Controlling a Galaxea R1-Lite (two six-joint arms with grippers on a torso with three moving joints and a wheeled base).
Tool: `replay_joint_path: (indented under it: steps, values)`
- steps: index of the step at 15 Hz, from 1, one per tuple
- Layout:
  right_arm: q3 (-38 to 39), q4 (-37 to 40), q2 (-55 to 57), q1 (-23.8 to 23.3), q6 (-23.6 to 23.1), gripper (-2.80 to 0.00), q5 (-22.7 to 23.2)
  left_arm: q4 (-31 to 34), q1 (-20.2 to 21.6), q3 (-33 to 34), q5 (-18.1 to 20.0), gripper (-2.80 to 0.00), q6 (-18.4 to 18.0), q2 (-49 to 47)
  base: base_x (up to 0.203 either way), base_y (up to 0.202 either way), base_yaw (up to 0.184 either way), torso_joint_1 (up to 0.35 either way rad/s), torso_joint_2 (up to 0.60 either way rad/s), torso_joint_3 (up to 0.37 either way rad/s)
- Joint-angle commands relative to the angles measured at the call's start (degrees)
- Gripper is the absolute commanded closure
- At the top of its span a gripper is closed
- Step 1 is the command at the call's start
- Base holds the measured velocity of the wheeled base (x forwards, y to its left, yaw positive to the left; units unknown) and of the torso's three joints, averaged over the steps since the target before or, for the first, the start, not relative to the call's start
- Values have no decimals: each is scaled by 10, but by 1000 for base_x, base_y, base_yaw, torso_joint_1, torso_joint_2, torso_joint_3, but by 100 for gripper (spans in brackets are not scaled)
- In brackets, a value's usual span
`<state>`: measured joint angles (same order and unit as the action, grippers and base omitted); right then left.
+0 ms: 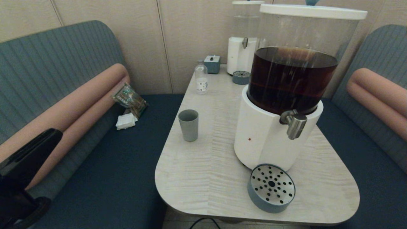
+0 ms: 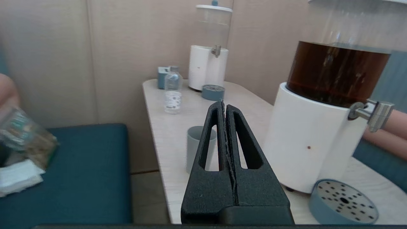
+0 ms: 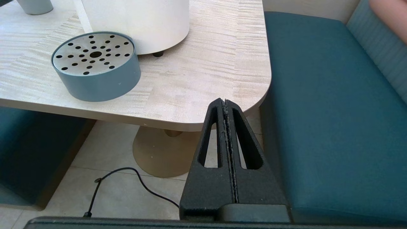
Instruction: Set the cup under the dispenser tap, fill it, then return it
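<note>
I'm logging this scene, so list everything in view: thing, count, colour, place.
cup: 1, grey-blue, table's left side
dispenser: 1, white base, brown liquid, near right
dispenser tap: 1, steel, dispenser front
drip trays: 2, blue-grey, before each dispenser
second dispenser: 1, white, clear, far end
bottle: 1, clear, far left
small box: 1, blue, far end
snack packet: 1, green, left bench
napkins: white, left bench
table: 1, pale wood
left hand: shut, off table's left
right hand: shut, below table's near right corner
</note>
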<state>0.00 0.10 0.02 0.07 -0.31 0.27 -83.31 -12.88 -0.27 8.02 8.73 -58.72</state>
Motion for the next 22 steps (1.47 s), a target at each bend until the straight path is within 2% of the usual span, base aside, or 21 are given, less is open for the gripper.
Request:
replay_joint_path:
  steps: [1,4,6,9,18,22]
  values:
    - [0,0,1,0,0,0,0,11,23,3,11,0,0,39,0,0,0,0,0,0]
    - [0,0,1,0,0,0,0,51,65,-6,45,0,-7,99,0,0,0,0,0,0]
    - [0,0,1,0,0,0,0,107,86,-16,57,0,-8,161,0,0,0,0,0,0]
    - [0,0,1,0,0,0,0,204,107,-29,64,0,-8,240,0,0,0,0,0,0]
    - [0,0,0,0,0,0,1,385,140,-26,84,0,-14,430,0,0,0,0,0,0]
    - [0,1,1,0,0,0,1,383,147,1,81,0,-44,443,0,0,0,0,0,0]
